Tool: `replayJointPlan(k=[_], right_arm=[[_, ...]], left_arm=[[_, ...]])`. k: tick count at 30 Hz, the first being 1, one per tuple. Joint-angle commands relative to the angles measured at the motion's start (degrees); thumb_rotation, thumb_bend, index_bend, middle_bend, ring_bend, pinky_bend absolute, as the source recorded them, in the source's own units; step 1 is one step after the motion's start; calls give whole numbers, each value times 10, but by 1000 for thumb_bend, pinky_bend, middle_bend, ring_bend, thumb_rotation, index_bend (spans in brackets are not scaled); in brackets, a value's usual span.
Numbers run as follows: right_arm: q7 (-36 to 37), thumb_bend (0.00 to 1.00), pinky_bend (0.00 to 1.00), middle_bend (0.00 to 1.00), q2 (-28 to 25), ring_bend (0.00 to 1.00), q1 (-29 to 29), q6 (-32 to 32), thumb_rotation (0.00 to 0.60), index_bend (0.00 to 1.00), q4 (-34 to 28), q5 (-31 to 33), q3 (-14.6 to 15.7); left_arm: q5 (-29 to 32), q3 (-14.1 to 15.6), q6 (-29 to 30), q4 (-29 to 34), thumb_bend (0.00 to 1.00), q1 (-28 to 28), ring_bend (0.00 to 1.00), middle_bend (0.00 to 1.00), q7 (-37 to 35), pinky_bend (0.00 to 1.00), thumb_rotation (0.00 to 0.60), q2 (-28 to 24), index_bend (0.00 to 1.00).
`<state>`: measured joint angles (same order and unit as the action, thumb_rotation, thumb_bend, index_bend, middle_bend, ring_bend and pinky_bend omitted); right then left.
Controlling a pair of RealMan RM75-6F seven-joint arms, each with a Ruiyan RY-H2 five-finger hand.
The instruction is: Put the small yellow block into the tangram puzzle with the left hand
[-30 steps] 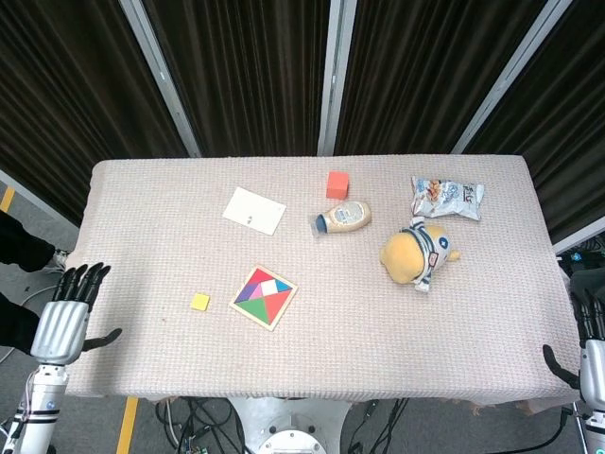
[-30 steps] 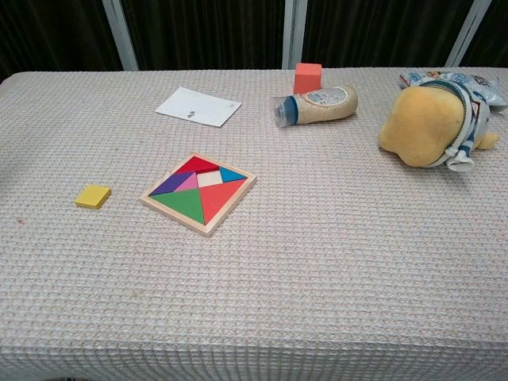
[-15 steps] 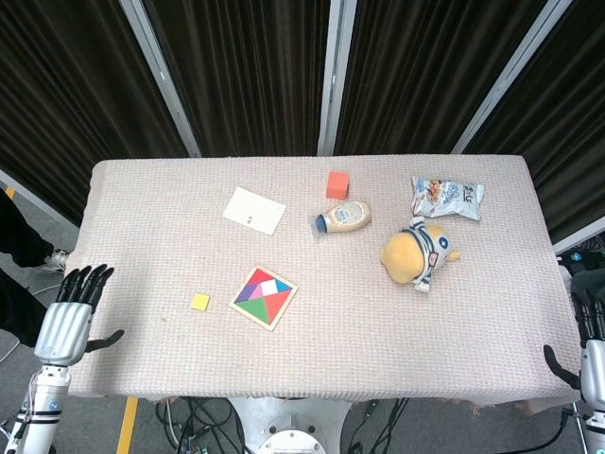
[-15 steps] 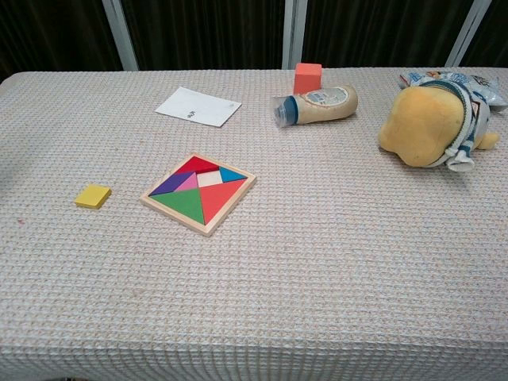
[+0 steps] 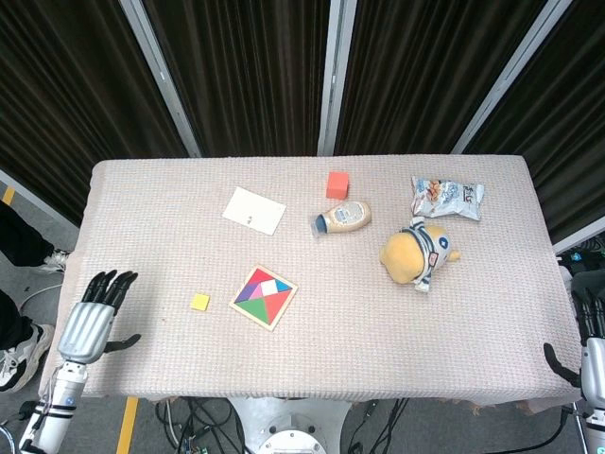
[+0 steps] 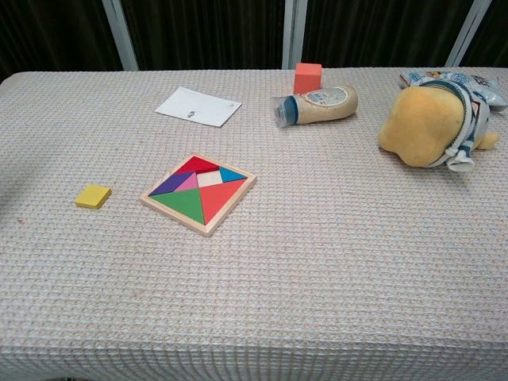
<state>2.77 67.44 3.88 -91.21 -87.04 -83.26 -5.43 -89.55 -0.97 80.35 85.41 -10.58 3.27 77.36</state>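
Observation:
The small yellow block [image 5: 199,302] [image 6: 93,196] lies flat on the cloth, a short way left of the tangram puzzle [image 5: 264,297] [image 6: 198,192]. The puzzle is a wooden frame of coloured pieces with one pale square gap near its top. My left hand [image 5: 92,319] hangs at the table's front-left corner, well left of the block, fingers spread and holding nothing. My right hand [image 5: 592,348] shows at the right edge of the head view, off the table's front-right corner, fingers apart and empty. Neither hand appears in the chest view.
A white card [image 5: 253,210] lies behind the puzzle. Further back are an orange-red cube [image 5: 337,183] and a sauce bottle [image 5: 344,218] on its side. A yellow plush toy [image 5: 417,252] and a snack bag [image 5: 446,197] lie at the right.
My left hand has moved right and down, further in over the table. The block, puzzle and right hand have not moved.

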Motion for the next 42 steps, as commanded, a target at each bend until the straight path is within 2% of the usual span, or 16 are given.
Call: replayJointPlan(k=[1,11,20,27,42], right_arm=[[-1,207,0,0,-2,0,-1,0,600,0,-1,0,-1],[-10,207,0,0,-12,0,-5,1,600,0,-21,-3,-3],[-18,208,0,0,-24,0,-10,15,600,0,-31,1,1],[-18,208,0,0,-34,0,-11,14,600,0,-44,7,-4],[-17,208,0,0,-33,0,-16,22,600,0,-43,14,-5]], left_arm=[[-7,0,-16,-13,109,-15,0,92,-15,0,600,9,55],[18,-16,-102,-21,120,-71,0,59,-35,1,600,19,56],[61,-22,-186,-12,119,-114,0,21,-13,0,600,17,56],[74,-30,-211,-7,119,-138,0,16,-4,0,600,18,98],[84,-29,-244,-49,119,-173,0,16,-41,0,600,52,247]])
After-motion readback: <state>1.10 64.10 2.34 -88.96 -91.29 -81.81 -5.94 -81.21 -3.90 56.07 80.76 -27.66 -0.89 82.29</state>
